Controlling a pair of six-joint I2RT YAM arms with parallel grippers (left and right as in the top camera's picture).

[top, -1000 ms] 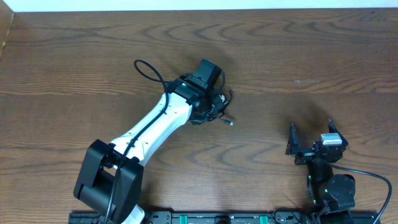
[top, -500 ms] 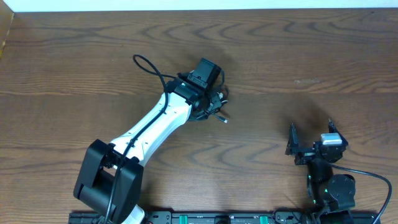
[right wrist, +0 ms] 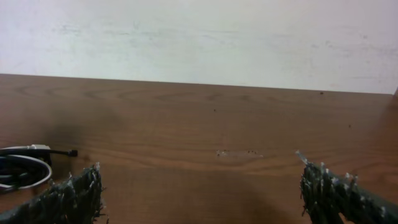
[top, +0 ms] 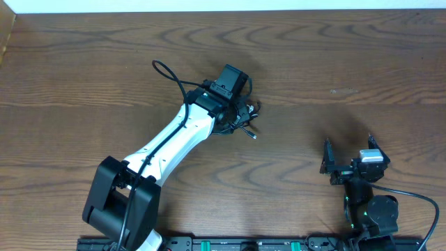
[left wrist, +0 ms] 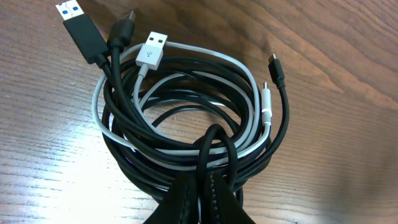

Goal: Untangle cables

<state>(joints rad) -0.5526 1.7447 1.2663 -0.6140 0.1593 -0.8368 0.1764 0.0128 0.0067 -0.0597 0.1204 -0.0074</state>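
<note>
Small shift only: the plug end poking right of the left gripper (left wrist: pixel 205 180) sits slightly further left and farther away than a second ago. The right arm has not moved.

Counts:
- Two arms and two grippers.
- One bundle (left wrist: pixel 186 124) of coiled cord, made of white cable (left wrist: pixel 249 71) and black cable (left wrist: pixel 283 115).
- Five plug ends: three black, two white. The coils overlap, so I can't tell whether the black is one cord or more.

Left gripper is clenched on black strands at the near edge of the coil. Right gripper (top: pixel 349 150) is spread wide and holds nothing, low at the near right of the table (top: pixel 348 70) and well apart from the bundle.

The bundle lies on the table near the centre, at mid depth.

Views:
- Overhead hides most of the coil under the left wrist. Only a few loops and one plug end show.
- Left wrist shows the whole coil and all the plugs, including a white USB plug (left wrist: pixel 152 51) and a black one with a blue insert (left wrist: pixel 81 25).
- Right wrist catches only a sliver of the coil at its left edge, plus the wall.
</note>
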